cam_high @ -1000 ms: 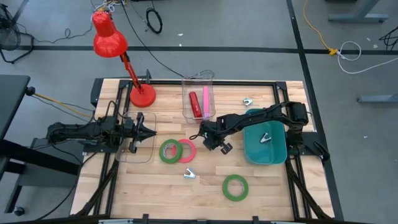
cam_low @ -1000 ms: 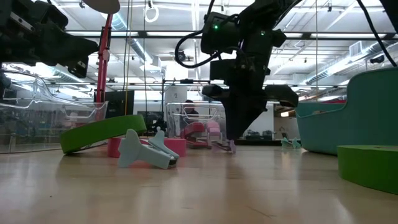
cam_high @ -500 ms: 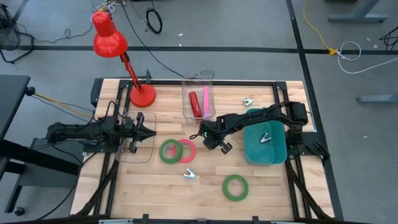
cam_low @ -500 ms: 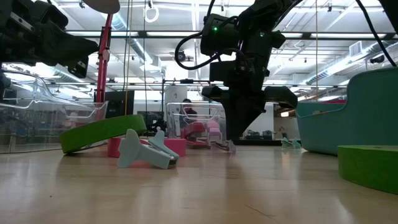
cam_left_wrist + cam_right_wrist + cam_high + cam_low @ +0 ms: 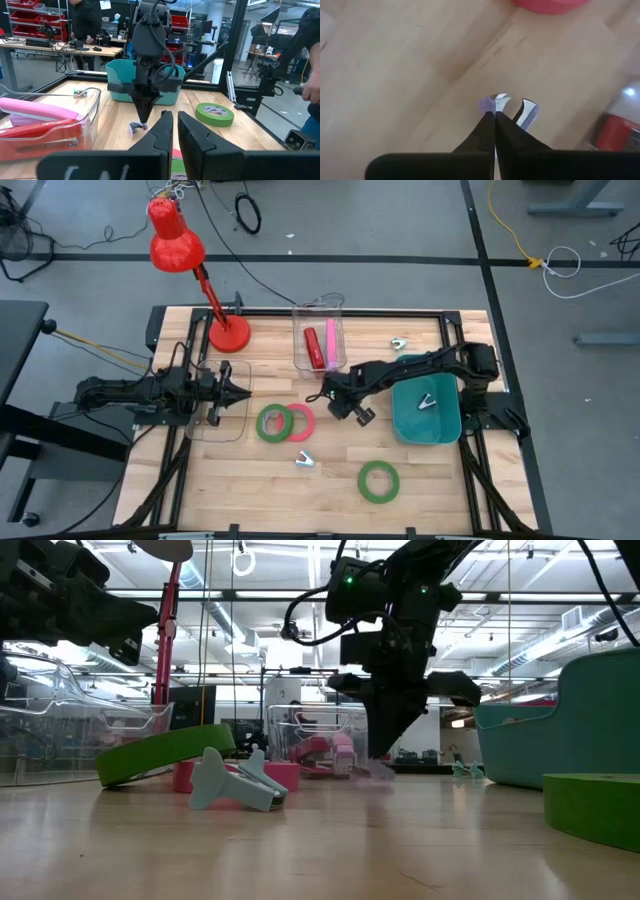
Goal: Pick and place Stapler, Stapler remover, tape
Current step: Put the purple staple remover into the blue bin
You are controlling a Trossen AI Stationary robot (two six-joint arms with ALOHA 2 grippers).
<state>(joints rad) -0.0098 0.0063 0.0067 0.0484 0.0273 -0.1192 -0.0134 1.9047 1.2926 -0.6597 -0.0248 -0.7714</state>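
Right end effector (image 5: 494,114): pressed together on the small lilac-and-metal staple remover (image 5: 507,106), just off the wooden surface (image 5: 330,480).
Risk: thin tip pinch; remover may slip out.
Left end effector (image 5: 174,125): nearly closed, empty, idle.

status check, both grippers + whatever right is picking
Right gripper shut on a small purple staple remover, just off the table by the clear bin. Left gripper shut, parked at left. Path to teal bin looks clear.

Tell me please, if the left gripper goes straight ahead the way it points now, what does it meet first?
Probably the body of the right gripper, which hangs directly beyond the left gripper; depth is uncertain.
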